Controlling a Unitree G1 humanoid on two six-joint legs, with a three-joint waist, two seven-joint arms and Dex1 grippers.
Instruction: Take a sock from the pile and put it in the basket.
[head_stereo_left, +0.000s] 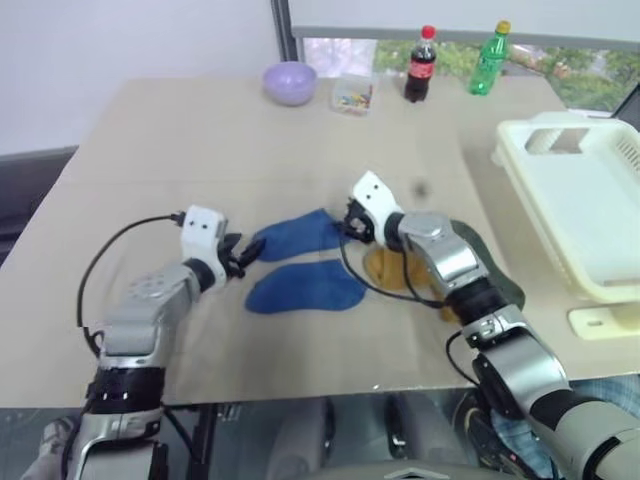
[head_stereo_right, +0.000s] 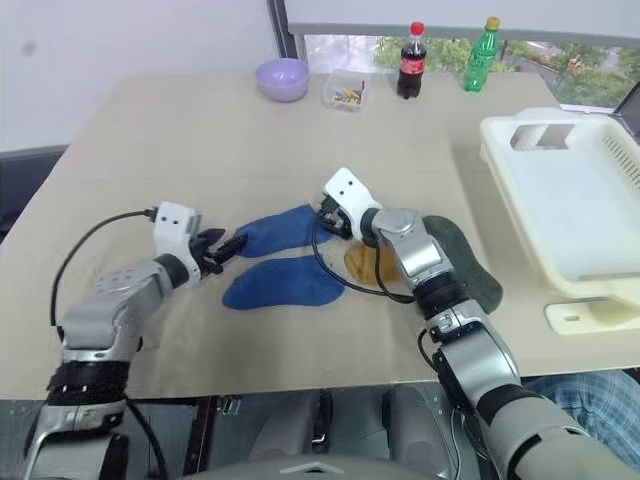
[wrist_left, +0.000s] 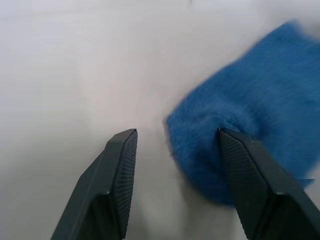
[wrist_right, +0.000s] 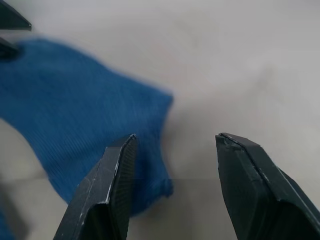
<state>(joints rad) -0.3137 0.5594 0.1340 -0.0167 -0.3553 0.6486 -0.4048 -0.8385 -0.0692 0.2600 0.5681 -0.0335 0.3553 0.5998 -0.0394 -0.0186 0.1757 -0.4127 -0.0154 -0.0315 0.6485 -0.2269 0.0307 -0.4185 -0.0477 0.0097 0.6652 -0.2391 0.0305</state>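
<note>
Two royal-blue socks lie flat at the table's middle: the farther sock (head_stereo_left: 300, 234) and a nearer one (head_stereo_left: 305, 287). My left gripper (head_stereo_left: 243, 255) is open, low at the farther sock's left end; in the left wrist view that sock (wrist_left: 250, 125) touches one finger. My right gripper (head_stereo_left: 352, 225) is open at the same sock's right end, whose edge (wrist_right: 75, 115) lies by one finger. Under my right forearm is the rest of the pile: a mustard-yellow sock (head_stereo_left: 385, 268) and a dark green sock (head_stereo_left: 495, 270). The cream-white basket (head_stereo_left: 590, 200) stands at the right.
Along the table's far edge stand a lilac bowl (head_stereo_left: 290, 82), a small clear box (head_stereo_left: 353, 96), a cola bottle (head_stereo_left: 421, 65) and a green bottle (head_stereo_left: 489, 60). A cream plastic piece (head_stereo_left: 603, 321) lies in front of the basket. Bare tabletop spreads to the left.
</note>
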